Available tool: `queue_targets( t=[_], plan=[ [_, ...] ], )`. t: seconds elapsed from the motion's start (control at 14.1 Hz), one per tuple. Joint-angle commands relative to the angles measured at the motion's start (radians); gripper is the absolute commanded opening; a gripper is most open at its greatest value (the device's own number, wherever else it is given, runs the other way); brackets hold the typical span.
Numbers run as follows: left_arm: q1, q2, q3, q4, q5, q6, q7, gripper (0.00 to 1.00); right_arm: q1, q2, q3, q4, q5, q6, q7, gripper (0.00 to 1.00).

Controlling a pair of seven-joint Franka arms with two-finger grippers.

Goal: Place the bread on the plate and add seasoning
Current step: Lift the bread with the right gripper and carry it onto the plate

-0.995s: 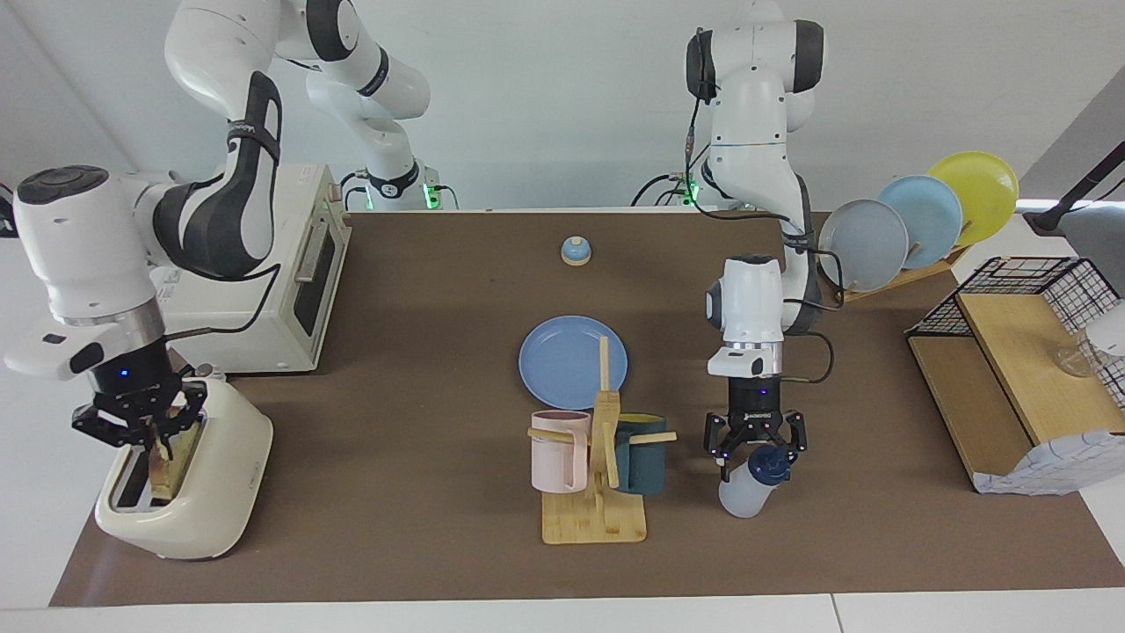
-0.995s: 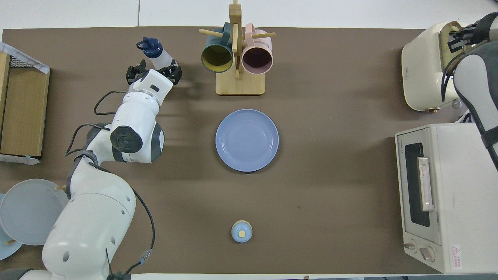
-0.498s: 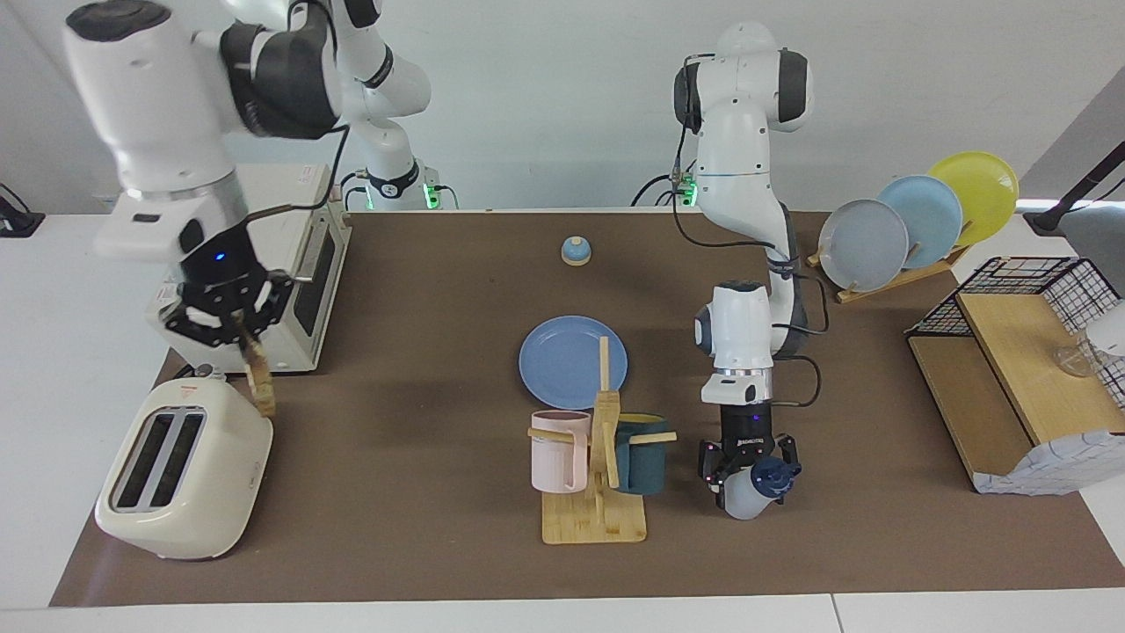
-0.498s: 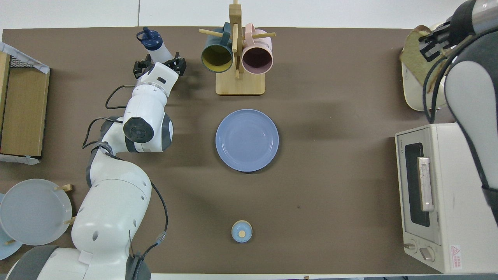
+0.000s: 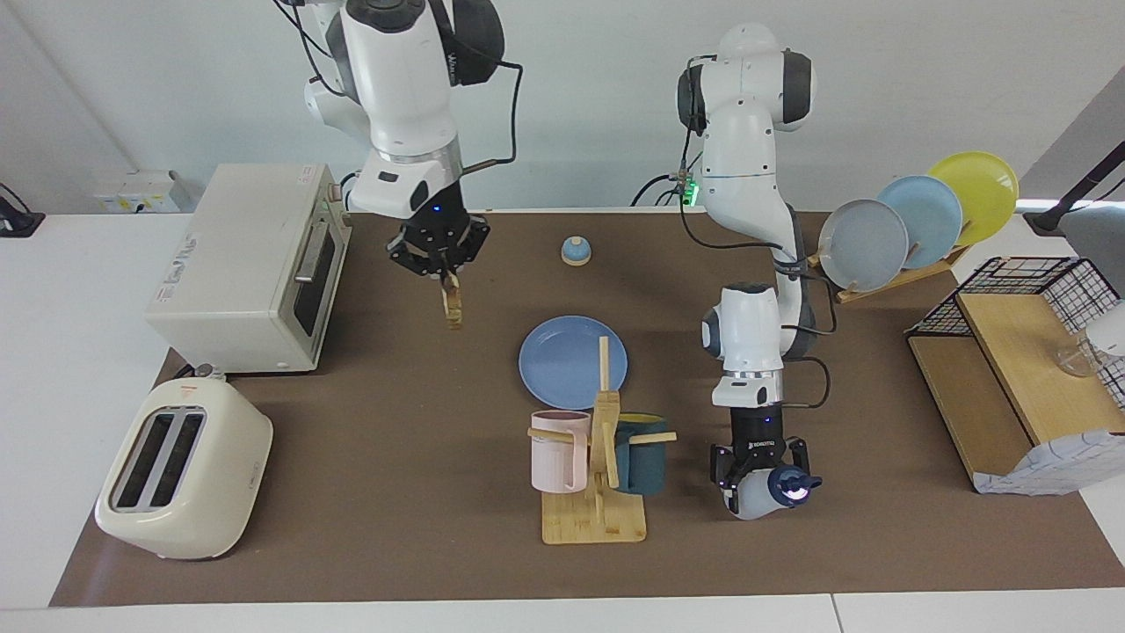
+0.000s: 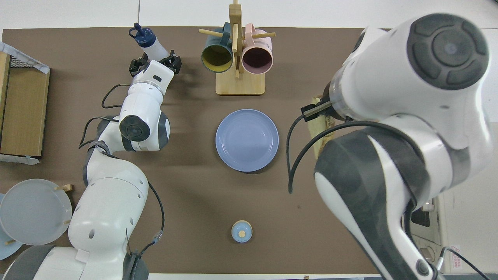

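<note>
My right gripper (image 5: 446, 274) is shut on the bread (image 5: 453, 306), a toast slice hanging on edge in the air over the mat between the toaster oven and the blue plate (image 5: 571, 360). In the overhead view the bread (image 6: 320, 126) shows beside the plate (image 6: 247, 140), partly hidden by the right arm. My left gripper (image 5: 758, 475) is down around the seasoning bottle (image 5: 754, 501), which leans over with its navy cap (image 5: 793, 489) pointing toward the left arm's end of the table. The bottle also shows in the overhead view (image 6: 151, 42), past the left gripper (image 6: 155, 64).
A cream toaster (image 5: 180, 470) with empty slots and a toaster oven (image 5: 246, 264) stand at the right arm's end. A wooden mug rack (image 5: 598, 457) with two mugs stands between plate and table edge. A bell (image 5: 575, 251), a plate rack (image 5: 914, 220) and a wooden shelf (image 5: 1011, 369) are also there.
My right gripper pulled the bread out of the toaster, lifted it and carried it toward the plate. My left gripper came down around the seasoning bottle, which now leans over more.
</note>
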Motion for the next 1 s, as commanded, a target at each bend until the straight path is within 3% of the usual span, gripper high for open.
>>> queue_targets(
  t=[0.0,0.36,0.92],
  plan=[
    [-0.011,0.016,0.009,0.016,-0.016,0.006,0.007,0.00,0.008,-0.117,-0.004,-0.273,0.094,0.210,0.059,0.00],
    [-0.012,0.013,0.009,0.005,-0.016,0.014,0.007,0.00,0.138,-0.013,-0.004,-0.320,0.139,0.492,0.191,0.00],
    [-0.003,-0.038,0.012,-0.010,-0.016,-0.010,0.043,0.00,0.218,0.110,-0.002,-0.355,0.139,0.776,0.229,0.00]
  ],
)
